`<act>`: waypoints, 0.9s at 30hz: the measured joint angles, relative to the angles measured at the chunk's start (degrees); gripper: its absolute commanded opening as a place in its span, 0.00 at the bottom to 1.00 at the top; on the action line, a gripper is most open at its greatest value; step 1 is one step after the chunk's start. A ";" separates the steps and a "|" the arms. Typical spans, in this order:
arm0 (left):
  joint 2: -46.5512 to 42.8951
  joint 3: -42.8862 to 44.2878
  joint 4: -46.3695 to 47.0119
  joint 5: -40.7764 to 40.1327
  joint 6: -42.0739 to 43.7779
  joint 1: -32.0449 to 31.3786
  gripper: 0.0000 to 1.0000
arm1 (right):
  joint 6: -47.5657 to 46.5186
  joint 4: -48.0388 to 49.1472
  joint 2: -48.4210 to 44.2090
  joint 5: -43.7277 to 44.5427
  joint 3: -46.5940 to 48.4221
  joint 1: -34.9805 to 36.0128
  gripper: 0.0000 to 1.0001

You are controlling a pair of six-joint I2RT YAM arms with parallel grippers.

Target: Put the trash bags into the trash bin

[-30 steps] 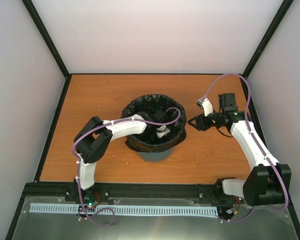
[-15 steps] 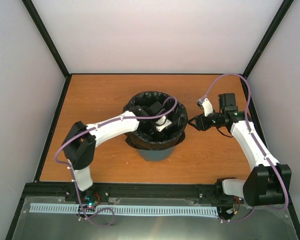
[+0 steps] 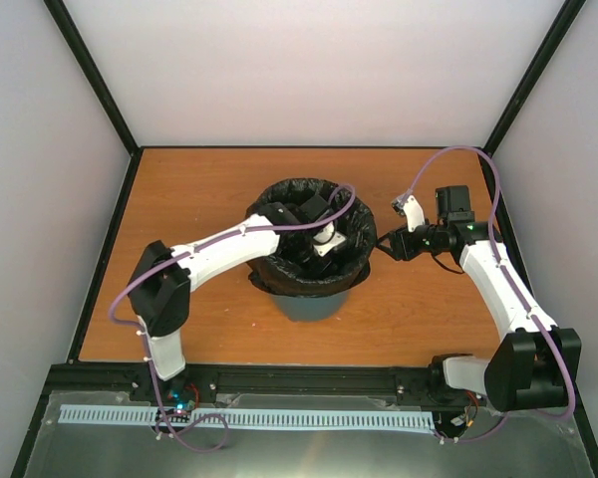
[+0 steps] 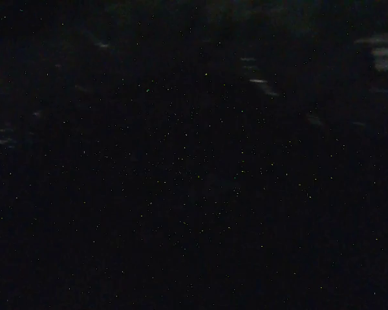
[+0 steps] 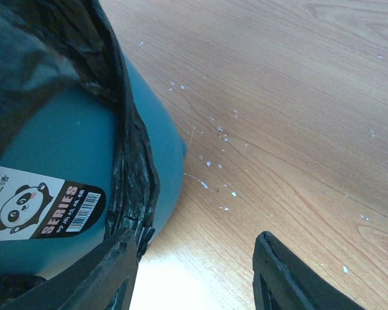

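The teal trash bin (image 3: 307, 307) stands mid-table with the black trash bag (image 3: 279, 277) lining it and folded over its rim. My left gripper (image 3: 322, 241) reaches down inside the bag; its wrist view shows only darkness, so its jaws are hidden. My right gripper (image 3: 383, 245) is open and empty just right of the bin. In the right wrist view the gripper (image 5: 194, 274) hovers well above the table beside the bin wall (image 5: 64, 142). A strip of bag film (image 5: 132, 181) hangs down the bin's side to its left finger (image 5: 113, 274).
The bin carries a panda label (image 5: 45, 206). The orange wooden table (image 3: 199, 189) is walled by white panels with black corner posts. A purple cable (image 3: 448, 159) loops above the right arm.
My left arm has raised its gripper inside the bin. The right arm has not moved.
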 measured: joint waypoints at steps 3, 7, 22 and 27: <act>2.29 -0.35 0.17 -0.13 0.00 0.02 0.61 | 0.00 0.00 -0.02 -0.09 0.00 0.00 0.50; 3.19 -3.41 0.70 -0.07 -0.04 0.00 0.61 | 0.02 0.00 -0.17 -0.22 0.00 0.00 0.51; 4.11 6.12 -4.81 -2.14 -0.04 0.00 0.69 | 0.00 0.00 -0.79 -1.11 0.00 0.00 0.50; 2.03 6.73 -5.11 -1.38 -0.22 0.00 0.67 | 0.00 0.00 -0.87 -1.18 -0.02 0.00 0.50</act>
